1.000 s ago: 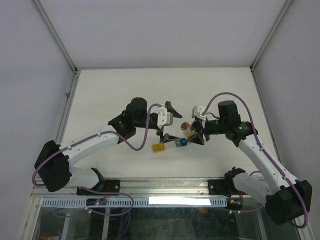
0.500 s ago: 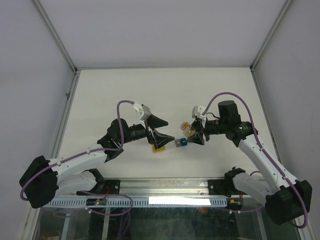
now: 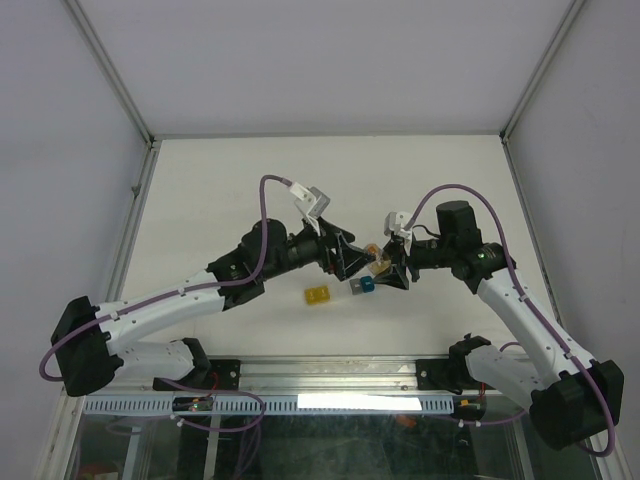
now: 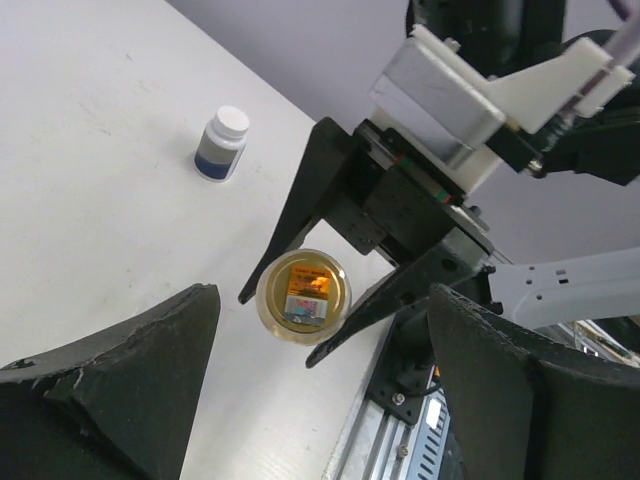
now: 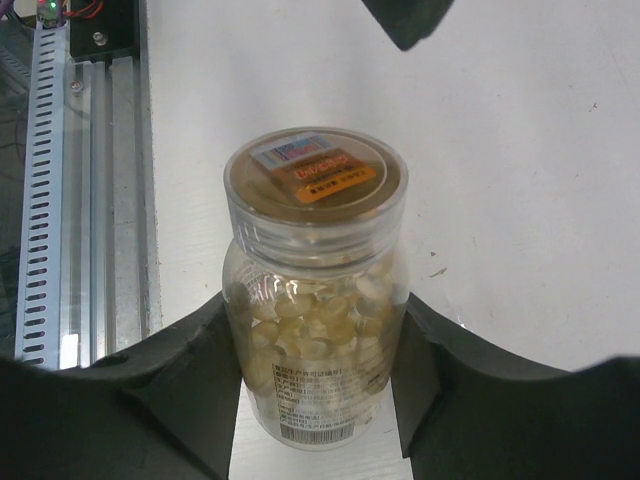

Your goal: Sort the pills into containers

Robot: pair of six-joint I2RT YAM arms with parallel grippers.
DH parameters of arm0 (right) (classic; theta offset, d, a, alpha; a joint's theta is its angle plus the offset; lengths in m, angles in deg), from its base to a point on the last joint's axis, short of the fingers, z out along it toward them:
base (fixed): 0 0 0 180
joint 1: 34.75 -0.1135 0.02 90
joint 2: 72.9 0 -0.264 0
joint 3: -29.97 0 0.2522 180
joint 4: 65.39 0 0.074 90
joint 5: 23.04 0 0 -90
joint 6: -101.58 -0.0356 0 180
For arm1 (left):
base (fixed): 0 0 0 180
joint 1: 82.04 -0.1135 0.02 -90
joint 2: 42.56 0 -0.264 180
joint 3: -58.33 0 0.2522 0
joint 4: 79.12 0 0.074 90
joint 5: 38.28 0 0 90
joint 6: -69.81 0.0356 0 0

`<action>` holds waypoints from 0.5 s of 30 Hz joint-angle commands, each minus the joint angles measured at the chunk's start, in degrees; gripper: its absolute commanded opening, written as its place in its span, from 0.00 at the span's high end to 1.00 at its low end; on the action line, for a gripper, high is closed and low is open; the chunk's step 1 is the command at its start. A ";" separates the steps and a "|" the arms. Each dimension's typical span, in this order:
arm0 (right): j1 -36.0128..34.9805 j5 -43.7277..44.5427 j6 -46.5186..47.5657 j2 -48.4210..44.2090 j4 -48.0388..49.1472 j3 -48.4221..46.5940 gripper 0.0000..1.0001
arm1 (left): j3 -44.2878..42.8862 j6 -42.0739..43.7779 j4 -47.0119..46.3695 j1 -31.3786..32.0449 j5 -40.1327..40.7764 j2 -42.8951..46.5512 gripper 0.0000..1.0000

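While your right fingers (image 5: pixel 200 390) clamp the jar (image 5: pixel 315 300) of pills (image 5: pixel 310 335), left fingers (image 4: pixel 120 400) spread wide: a skewed grip on the cap (image 5: pixel 315 170) could wrench it loose; containers (image 3: pixel 318 296) sit at its 7 o'clock.

White table (image 3: pixel 200 180), yellow container (image 3: pixel 318 296), capped bottle (image 4: pixel 220 143)

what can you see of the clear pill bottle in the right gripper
A round, clear plastic bottle, mostly full of pale tan tablets. Its clear lid is on, with an orange-and-white sticker on top, and a printed label with a barcode sits low on the body. The right gripper clamps it, with black fingers against opposite sides. Nothing else touches it.
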 commanded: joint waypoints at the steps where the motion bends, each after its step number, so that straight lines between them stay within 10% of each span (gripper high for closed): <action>1: 0.49 -2.04 -0.78 -0.35 2.63 -2.40 1.00 | -4.55 1.44 3.91 0.44 2.19 -2.77 0.16; 15: 0.52 -2.13 -0.71 -0.43 2.63 -2.39 1.00 | -9.34 1.96 5.47 0.87 -2.07 -8.04 0.32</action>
